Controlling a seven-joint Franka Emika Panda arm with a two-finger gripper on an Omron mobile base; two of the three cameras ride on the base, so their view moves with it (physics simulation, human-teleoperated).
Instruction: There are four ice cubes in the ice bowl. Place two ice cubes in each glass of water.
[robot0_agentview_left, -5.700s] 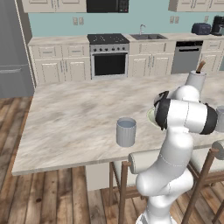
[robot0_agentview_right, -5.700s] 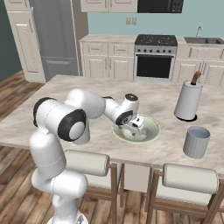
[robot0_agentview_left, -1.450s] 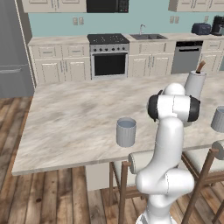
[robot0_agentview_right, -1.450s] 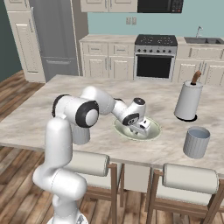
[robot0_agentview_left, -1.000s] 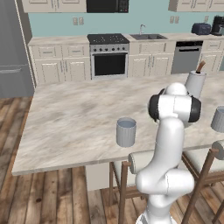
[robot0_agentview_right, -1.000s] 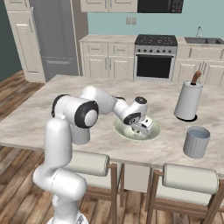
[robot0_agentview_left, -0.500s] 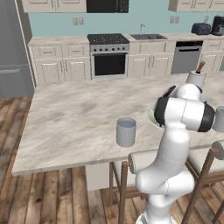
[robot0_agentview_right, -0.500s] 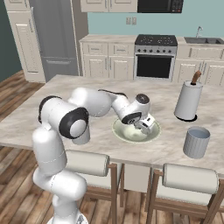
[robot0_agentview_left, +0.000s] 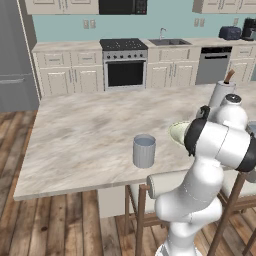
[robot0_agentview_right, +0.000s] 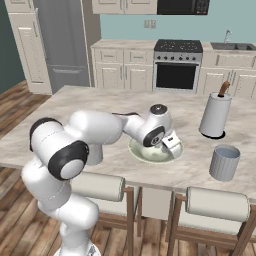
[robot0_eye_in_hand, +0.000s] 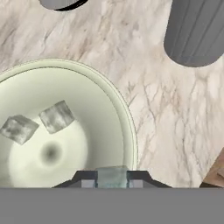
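Marble-grey counter carries the job in the left base view: one glass of water (robot0_agentview_left: 144, 151) stands alone at the island's near edge, at 9 o'clock of the arm, well apart from the ice bowl (robot0_agentview_left: 178, 132), whose pale rim peeks out behind the white elbow. You will likely want to lift clear of the bowl before swinging toward a glass.

Across in the right base view, the gripper (robot0_agentview_right: 171, 145) hangs over the ice bowl (robot0_agentview_right: 150, 154), with the second glass of water (robot0_agentview_right: 224, 162) at 3 o'clock of it and the tall white holder (robot0_agentview_right: 214, 115) with its brown handle at 1 o'clock. A steel stove (robot0_agentview_right: 177, 64) and a grey refrigerator (robot0_agentview_right: 62, 42) line the far wall; floorboards are wood.

Down the hand view, the fingertips are clamped on a held ice cube (robot0_eye_in_hand: 112, 176) above the bowl's near rim (robot0_eye_in_hand: 124, 118). Two more ice cubes (robot0_eye_in_hand: 56, 116) lie side by side inside, at 10 o'clock of it. A ribbed glass (robot0_eye_in_hand: 195, 30) waits at 1 o'clock; keep the grip level and release low over the water, so nothing bounces out.
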